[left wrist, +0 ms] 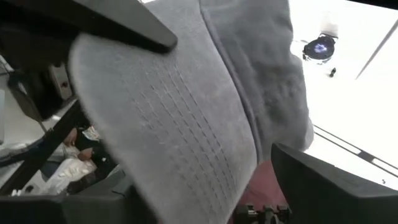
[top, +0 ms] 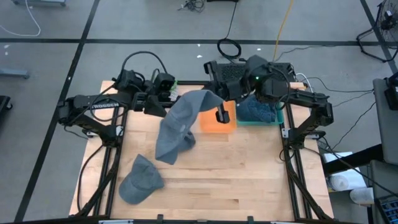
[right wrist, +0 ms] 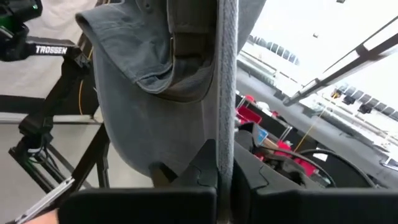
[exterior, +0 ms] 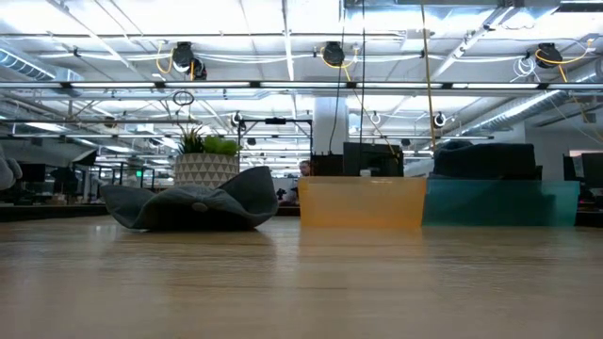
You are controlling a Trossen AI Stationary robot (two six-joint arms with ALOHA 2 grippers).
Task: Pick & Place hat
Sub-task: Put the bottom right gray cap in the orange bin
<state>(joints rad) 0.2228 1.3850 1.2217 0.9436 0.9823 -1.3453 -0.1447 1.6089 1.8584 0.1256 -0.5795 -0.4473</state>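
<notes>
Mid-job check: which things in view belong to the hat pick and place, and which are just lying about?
In the job:
- lifted grey hat, held by the right end effector
- orange bin
- teal bin

Lying about:
- second grey hat on the table
- potted plant behind

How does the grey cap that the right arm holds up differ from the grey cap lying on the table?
The lifted grey fabric cap hangs from the right hand alone, above the wooden table. The other grey fabric cap lies untouched near the table's front left. Both look alike in colour and material.
</notes>
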